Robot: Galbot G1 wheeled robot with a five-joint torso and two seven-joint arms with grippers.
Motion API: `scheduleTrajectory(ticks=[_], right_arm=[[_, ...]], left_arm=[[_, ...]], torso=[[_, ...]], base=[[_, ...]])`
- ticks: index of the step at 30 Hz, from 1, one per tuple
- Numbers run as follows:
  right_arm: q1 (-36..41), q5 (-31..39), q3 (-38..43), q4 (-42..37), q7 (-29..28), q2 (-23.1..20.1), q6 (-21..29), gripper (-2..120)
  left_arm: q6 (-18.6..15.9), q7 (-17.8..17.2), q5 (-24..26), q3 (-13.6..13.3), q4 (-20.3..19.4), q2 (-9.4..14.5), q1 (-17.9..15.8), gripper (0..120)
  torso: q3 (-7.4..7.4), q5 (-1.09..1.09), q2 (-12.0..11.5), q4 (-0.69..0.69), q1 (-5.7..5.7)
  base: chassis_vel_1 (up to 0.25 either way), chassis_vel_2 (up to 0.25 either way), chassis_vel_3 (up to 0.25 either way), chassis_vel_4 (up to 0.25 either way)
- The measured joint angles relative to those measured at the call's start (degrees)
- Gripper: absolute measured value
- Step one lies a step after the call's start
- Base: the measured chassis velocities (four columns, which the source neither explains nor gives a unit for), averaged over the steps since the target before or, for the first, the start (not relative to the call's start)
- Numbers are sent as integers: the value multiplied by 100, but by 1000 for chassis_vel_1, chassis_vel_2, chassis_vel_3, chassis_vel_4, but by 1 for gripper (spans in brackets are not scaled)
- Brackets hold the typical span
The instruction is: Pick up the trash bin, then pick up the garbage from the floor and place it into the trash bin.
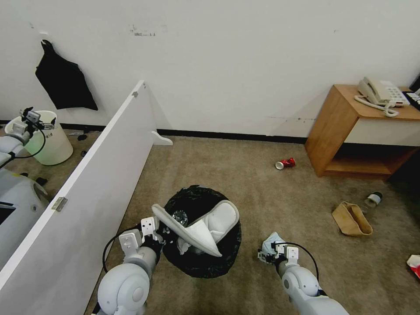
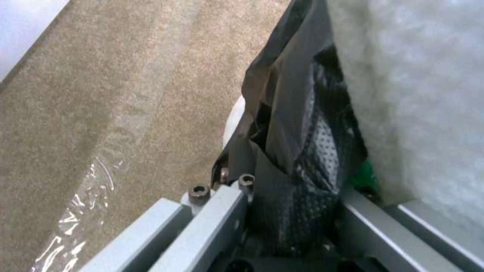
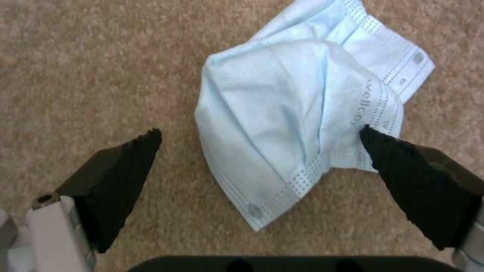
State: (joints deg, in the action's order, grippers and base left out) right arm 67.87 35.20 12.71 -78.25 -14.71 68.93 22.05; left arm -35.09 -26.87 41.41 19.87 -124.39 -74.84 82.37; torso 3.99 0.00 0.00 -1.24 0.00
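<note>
The trash bin (image 1: 205,258), lined with a black bag, stands on the carpet in front of me with white slippers (image 1: 218,221) sticking out of it. My left gripper (image 1: 161,231) is shut on the bin's near-left rim. The left wrist view shows the black bag (image 2: 282,124) pinched in that gripper (image 2: 292,181), with a slipper (image 2: 418,94) beside it. My right gripper (image 1: 267,253) is low over a light-blue face mask (image 1: 272,239) on the floor. It stands open (image 3: 259,136) astride the mask (image 3: 282,113), and one fingertip (image 3: 383,145) touches the mask's edge.
A red can (image 1: 285,163), a brown paper bag (image 1: 351,218), a bottle (image 1: 373,199) and a red packet (image 1: 414,262) lie on the carpet to the right. A wooden side table (image 1: 341,131) holds a telephone. A white panel (image 1: 100,175) slants along the left, with a pale unlined bucket (image 1: 52,144) beyond it.
</note>
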Motion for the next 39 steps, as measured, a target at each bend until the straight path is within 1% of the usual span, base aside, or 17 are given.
scheduleTrajectory(ticks=[9, 17, 27, 38, 39], right_arm=[[-212, -65, -1, 255, 46, 119, -56, 100], [-236, -80, 62, 304, 51, 82, -80, 100], [-154, -135, 250, 340, 56, -69, -134, 100], [-169, -206, 249, 388, 61, -5, -162, 100], [-176, -212, 235, 391, 63, 13, -176, 98]], left_arm=[[-1, -2, 5, 4, 44, -11, -13, 0], [-1, -2, 5, 2, 71, -30, -18, 0], [3, 1, 12, -17, 87, -16, -43, 0], [26, 11, 13, -3, 63, 10, 1, 0], [29, 12, 12, 3, 55, 16, 8, 0]], torso=[[0, 0, 0, 0, 0], [0, 0, 0, 0, 0], [-1, 0, 0, 0, 0], [0, 0, 0, 0, 0], [0, 0, 0, 0, 0]], base=[[0, 0, 0, 0], [0, 0, 0, 0], [0, 0, 0, 0], [0, 0, 0, 0], [0, 0, 0, 0]])
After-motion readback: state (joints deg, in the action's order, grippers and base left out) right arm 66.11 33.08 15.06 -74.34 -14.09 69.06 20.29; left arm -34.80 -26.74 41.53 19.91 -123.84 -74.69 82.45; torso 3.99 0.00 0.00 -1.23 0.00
